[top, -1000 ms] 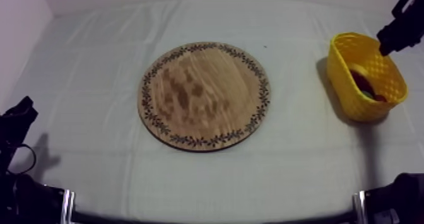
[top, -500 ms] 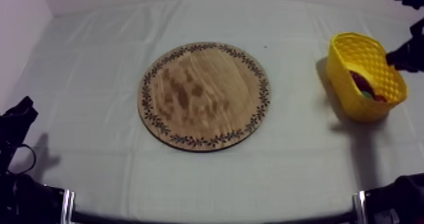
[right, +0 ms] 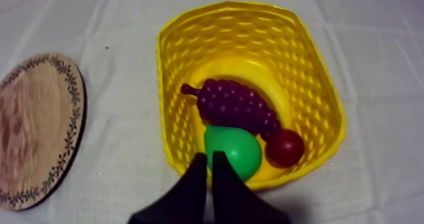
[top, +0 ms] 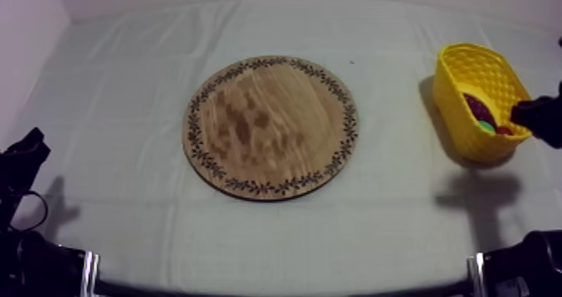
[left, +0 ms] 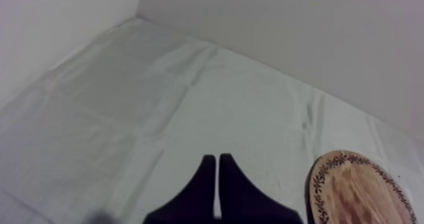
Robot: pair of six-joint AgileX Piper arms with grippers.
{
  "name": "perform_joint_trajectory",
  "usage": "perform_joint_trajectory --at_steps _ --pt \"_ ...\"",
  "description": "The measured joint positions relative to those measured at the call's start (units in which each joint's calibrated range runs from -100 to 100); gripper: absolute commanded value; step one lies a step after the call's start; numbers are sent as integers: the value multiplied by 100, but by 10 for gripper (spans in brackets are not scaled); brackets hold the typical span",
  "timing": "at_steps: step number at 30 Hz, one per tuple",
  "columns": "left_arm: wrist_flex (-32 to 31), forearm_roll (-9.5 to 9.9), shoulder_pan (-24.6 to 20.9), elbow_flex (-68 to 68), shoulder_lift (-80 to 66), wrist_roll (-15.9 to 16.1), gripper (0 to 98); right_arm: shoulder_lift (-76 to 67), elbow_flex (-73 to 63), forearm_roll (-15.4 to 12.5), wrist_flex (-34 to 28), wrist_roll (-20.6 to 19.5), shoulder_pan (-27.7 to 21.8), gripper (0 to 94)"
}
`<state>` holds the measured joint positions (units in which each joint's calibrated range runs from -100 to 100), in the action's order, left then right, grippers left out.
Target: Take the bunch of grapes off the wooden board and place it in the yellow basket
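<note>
Lower left of the top view: the left gripper point(left: 217, 162) sits low over the cloth point(top: 125, 83). In its wrist view the fingers lie pressed together in a narrow wedge, with nothing between them.

Centre: the board point(top: 272, 126) lies flat on the cloth.

Right edge: the basket point(top: 458, 108) stands well apart from the board. The grapes point(right: 236, 105) lie inside the basket, touching the pear point(right: 238, 152), with the small red fruit point(right: 285, 147) just beside both.

The right gripper point(right: 209, 166) hangs at the basket's rim by the pear, fingers closed together and holding nothing.
</note>
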<state>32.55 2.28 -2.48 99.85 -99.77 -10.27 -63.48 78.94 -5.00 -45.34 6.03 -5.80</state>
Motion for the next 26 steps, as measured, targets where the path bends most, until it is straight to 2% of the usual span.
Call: perform_joint_trajectory --at_steps 5,8,12,19,23,26 --pt "0 0 0 0 0 0 0 -992 950 -403 658 287 -49 4" --pt "0 0 0 0 0 0 0 -1472 1449 -475 904 382 -28 3" --pt "0 0 0 0 0 0 0 -2068 1852 -159 772 263 159 3" --pt "0 0 0 0 0 0 0 -3037 2012 252 673 -406 486 3" --pt "0 0 0 0 0 0 0 -3208 2054 314 713 -504 634 3" --pt "0 0 0 0 0 0 0 -3215 2059 326 713 -395 660 3"
